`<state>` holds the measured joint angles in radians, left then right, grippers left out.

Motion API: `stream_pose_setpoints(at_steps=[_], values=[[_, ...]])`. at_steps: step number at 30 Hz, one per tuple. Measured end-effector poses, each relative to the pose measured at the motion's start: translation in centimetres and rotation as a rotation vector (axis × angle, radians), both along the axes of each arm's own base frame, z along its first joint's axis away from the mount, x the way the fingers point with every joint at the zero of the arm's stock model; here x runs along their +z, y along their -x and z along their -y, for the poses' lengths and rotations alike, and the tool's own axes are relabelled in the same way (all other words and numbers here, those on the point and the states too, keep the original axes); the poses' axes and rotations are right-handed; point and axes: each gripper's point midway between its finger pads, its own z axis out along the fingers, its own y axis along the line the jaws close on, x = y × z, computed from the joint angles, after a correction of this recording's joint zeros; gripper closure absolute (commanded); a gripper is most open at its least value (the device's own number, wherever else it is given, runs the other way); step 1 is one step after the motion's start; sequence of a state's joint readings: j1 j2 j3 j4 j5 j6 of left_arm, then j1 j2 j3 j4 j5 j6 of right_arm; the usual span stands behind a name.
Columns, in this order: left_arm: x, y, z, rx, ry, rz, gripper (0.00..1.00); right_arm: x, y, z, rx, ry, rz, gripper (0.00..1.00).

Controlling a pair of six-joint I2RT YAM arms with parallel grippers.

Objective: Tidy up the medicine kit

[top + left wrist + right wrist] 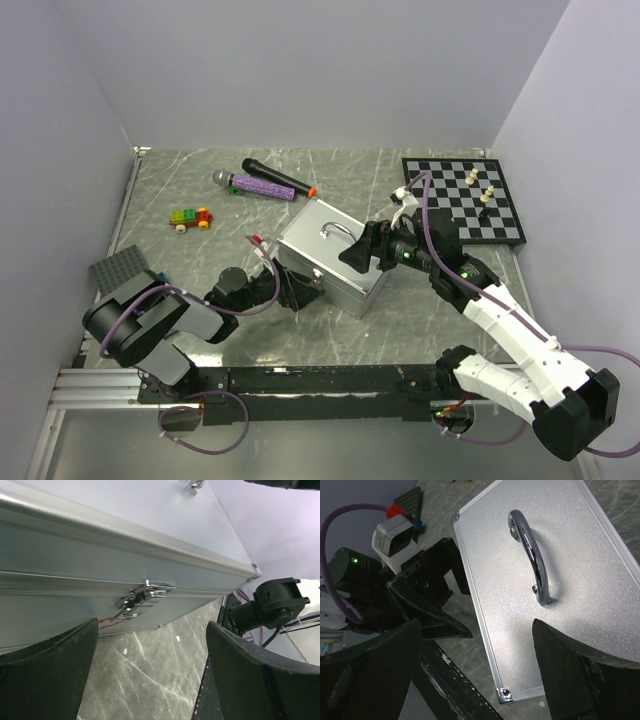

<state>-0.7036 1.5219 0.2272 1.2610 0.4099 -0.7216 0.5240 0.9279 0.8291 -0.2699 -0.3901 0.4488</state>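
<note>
The medicine kit [325,258] is a silver-grey metal case standing mid-table with its lid down and its chrome handle [530,555] on top. My left gripper [298,290] lies low at the case's near-left wall and is open. In the left wrist view the left gripper [152,680] has only tabletop between its fingers, and the case's metal latch [142,600] sits just ahead. My right gripper [362,250] hovers open over the lid's near corner [506,695]. In the right wrist view the right gripper [475,675] holds nothing.
A black-and-white chessboard [463,200] with a few pieces lies at the back right. Two microphones [270,182] and a small toy car [190,218] lie at the back left. A dark grey studded plate [122,270] sits at the left edge.
</note>
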Motion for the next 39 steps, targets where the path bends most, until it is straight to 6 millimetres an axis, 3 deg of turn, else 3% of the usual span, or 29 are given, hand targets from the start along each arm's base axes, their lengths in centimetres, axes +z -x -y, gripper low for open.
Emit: stream_pose_setpoints(at_steps=[7,12,24,34,39], values=[[-2.4,-0.1,0.3,-0.008,-0.04,-0.057,0.14,-0.9,0.4,0.2,0.0,0.013,-0.022,0.03],[-2.9,0.3,0.4,-0.028,-0.042,-0.089,0.19,-0.9,0.5,0.2,0.002,0.012,-0.022,0.03],[-2.7,0.5,0.4,-0.035,-0.034,-0.094,0.17,-2.1,0.7,0.1,0.009,0.019,-0.053,0.03],[-0.5,0.1,0.7,-0.032,0.005,-0.031,0.18,-2.1,0.7,0.1,0.012,0.018,-0.054,0.03],[-0.4,-0.2,0.6,-0.017,0.006,-0.027,0.19,-2.1,0.7,0.1,0.012,0.018,-0.054,0.03]])
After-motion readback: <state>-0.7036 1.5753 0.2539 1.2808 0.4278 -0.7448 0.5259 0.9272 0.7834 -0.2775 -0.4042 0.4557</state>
